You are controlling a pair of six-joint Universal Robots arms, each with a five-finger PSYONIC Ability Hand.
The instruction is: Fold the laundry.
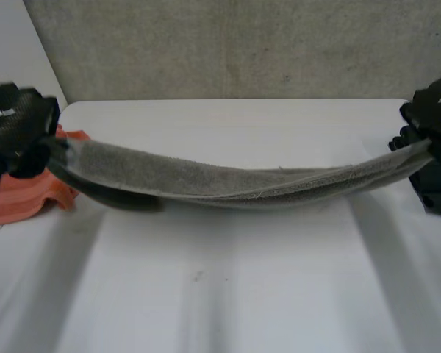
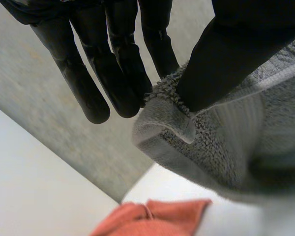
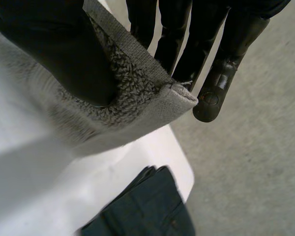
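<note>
In the head view, my left hand (image 1: pixel 18 125) and right hand (image 1: pixel 434 140) hold the grey towel (image 1: pixel 235 184) strung between them, sagging above the white surface (image 1: pixel 220 294), with an orange cloth (image 1: pixel 29 195) lying near my left hand. At my left wrist, thumb and fingers pinch one towel corner. At my right wrist, the thumb clamps the other corner, a dark garment (image 3: pixel 142 206) lying below. Both pinches sit close to the hem, so I judge a hard tug could slip a corner free.

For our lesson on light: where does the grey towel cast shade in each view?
Head view: faint shade on the table just under the sagging towel. Right wrist view: grey shade on the table below the towel. Left wrist view: the towel's underside is darkest.
</note>
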